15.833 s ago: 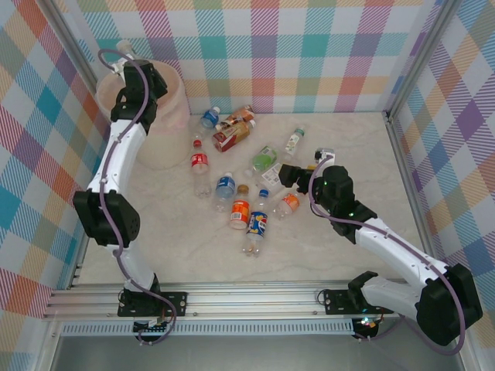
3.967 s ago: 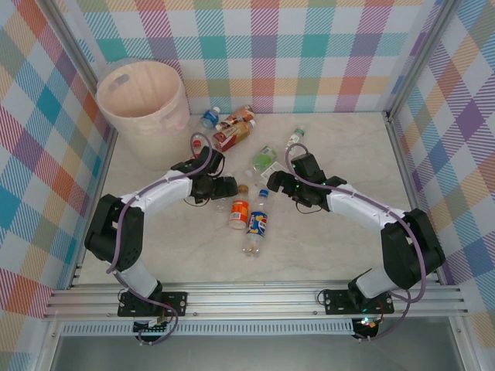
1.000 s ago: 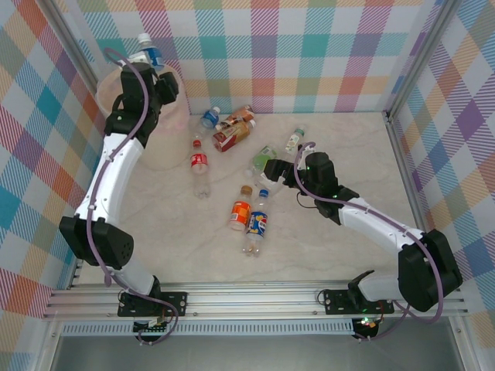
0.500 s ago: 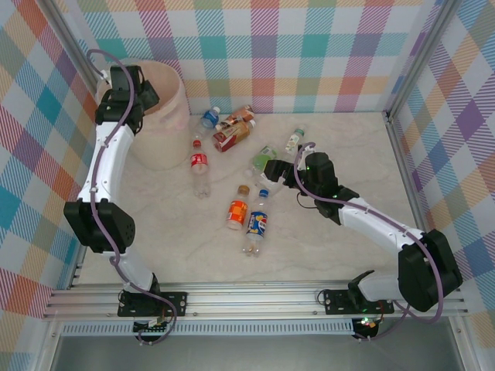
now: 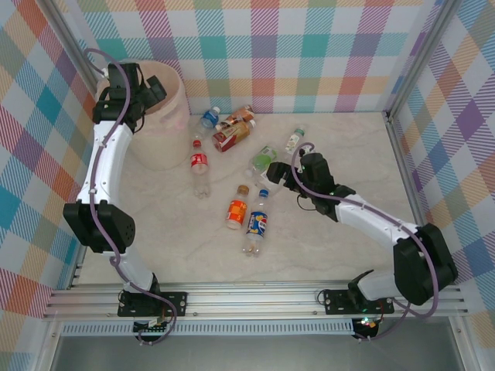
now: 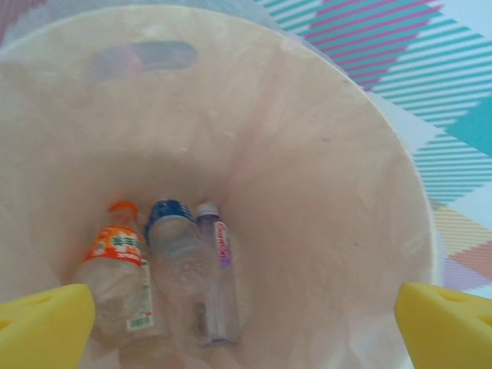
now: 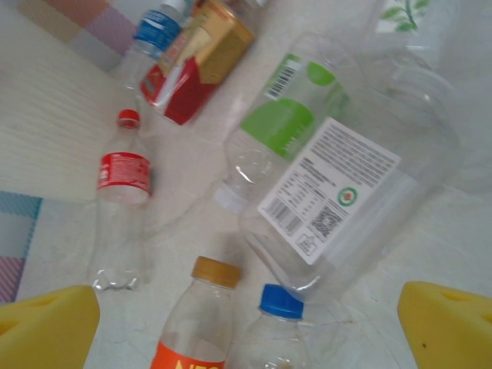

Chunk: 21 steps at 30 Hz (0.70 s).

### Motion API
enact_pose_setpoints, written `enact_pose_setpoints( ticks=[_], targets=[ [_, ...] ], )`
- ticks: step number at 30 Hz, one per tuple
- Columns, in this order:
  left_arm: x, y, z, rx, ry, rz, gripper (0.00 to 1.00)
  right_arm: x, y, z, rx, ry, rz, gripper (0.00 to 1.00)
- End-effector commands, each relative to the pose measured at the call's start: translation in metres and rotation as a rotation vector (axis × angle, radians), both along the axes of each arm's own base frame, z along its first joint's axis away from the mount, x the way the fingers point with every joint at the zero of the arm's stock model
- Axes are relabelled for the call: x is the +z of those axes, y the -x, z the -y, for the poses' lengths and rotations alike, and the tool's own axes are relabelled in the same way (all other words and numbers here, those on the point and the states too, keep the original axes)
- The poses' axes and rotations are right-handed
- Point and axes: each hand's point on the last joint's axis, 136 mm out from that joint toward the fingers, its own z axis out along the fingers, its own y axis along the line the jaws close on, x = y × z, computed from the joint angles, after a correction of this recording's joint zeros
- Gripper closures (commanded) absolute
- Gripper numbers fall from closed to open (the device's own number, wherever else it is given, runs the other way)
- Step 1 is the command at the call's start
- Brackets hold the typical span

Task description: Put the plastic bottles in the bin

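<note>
The left arm (image 5: pixel 104 170) stood raised and extended, its left gripper (image 6: pixel 246 327) wide open and empty over the bin (image 6: pixel 346 192) — three plastic bottles (image 6: pixel 181 265) lay directly below it. The right arm (image 5: pixel 371 220) stretched low and forward — right gripper (image 7: pixel 246 323) open, a green-labelled bottle (image 7: pixel 296 131) just beneath.

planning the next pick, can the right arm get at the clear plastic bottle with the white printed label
Probably yes: the open right gripper hangs right by the clear white-labelled plastic bottle, with nothing over it. The clear green-labelled bottle lying against it may get nudged.
</note>
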Motion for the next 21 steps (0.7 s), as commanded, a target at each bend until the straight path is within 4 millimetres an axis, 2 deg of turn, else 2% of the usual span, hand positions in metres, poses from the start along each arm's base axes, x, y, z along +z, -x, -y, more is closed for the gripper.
enact_pose_setpoints(
  ticks=[1, 5, 10, 14, 17, 18, 21],
  targets=[
    [0.035, 0.016, 0.022, -0.108, 0.09, 0.076, 0.0, -0.011, -0.008, 0.008, -0.097, 0.017, -0.089, 0.0],
    [0.035, 0.022, 0.052, -0.222, 0.189, 0.097, 0.0, -0.026, -0.013, 0.012, -0.152, 0.054, -0.167, 0.0],
    [0.025, 0.038, 0.111, -0.424, 0.322, 0.093, 0.0, -0.038, -0.022, 0.009, -0.151, 0.116, -0.218, 0.02],
    [0.009, 0.056, 0.148, -0.489, 0.367, 0.073, 0.0, -0.05, -0.032, 0.005, -0.169, 0.137, -0.257, 0.06],
    [-0.008, 0.068, 0.17, -0.519, 0.384, 0.039, 0.0, -0.056, -0.041, -0.005, -0.161, 0.14, -0.299, 0.06],
    [-0.016, 0.072, 0.175, -0.525, 0.386, 0.019, 0.0, -0.056, -0.044, -0.007, -0.169, 0.142, -0.318, 0.02],
    [-0.038, 0.079, 0.181, -0.52, 0.375, -0.05, 0.0, -0.061, -0.05, -0.007, -0.231, 0.178, -0.358, 0.0]
  ],
)
